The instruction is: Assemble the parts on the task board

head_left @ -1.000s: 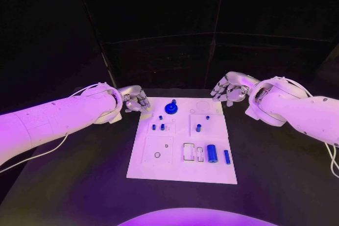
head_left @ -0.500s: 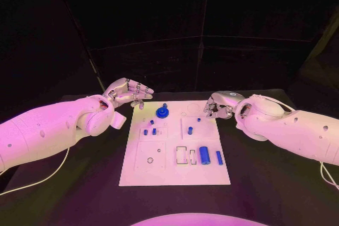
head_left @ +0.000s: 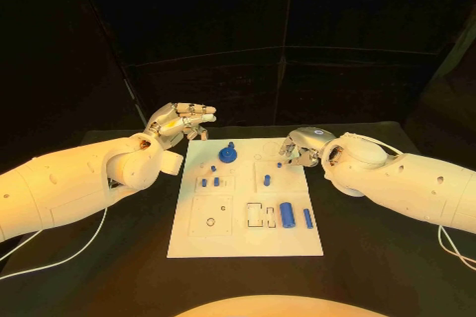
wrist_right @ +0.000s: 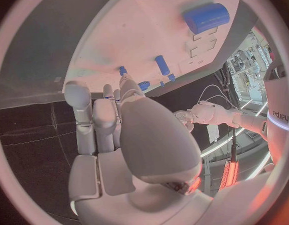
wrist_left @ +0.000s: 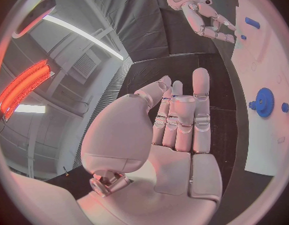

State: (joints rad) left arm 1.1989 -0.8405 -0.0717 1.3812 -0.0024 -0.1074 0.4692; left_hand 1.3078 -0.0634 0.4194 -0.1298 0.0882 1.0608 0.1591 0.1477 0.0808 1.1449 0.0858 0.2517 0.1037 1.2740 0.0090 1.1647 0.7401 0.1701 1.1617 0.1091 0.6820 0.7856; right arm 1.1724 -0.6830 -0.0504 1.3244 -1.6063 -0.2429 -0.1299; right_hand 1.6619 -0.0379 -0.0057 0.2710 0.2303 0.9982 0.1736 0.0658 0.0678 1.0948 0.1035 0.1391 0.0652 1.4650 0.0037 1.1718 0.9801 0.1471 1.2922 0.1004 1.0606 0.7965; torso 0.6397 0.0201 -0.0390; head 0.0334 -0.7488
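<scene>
A white robot arm reaches in from the left side of the black table [head_left: 119, 262]; its silver left hand [head_left: 184, 122] hovers raised just beyond the far left corner of the white rectangular task board [head_left: 199, 241], fingers extended close together, holding nothing. On the board's far edge, nearest that hand, stands a blue toothed gear [head_left: 228, 154]. Short blue pegs [head_left: 209, 182] sit left of centre, two blue pegs [head_left: 267, 179] right of centre. Near the right edge lie a thick blue cylinder [head_left: 287, 214] and a thin blue rod [head_left: 307, 219], long axes running near to far. The silver right hand [head_left: 300, 149] hangs over the far right corner, fingers bent, empty, likely nearer the cylinder. No readable writing appears on the board.
</scene>
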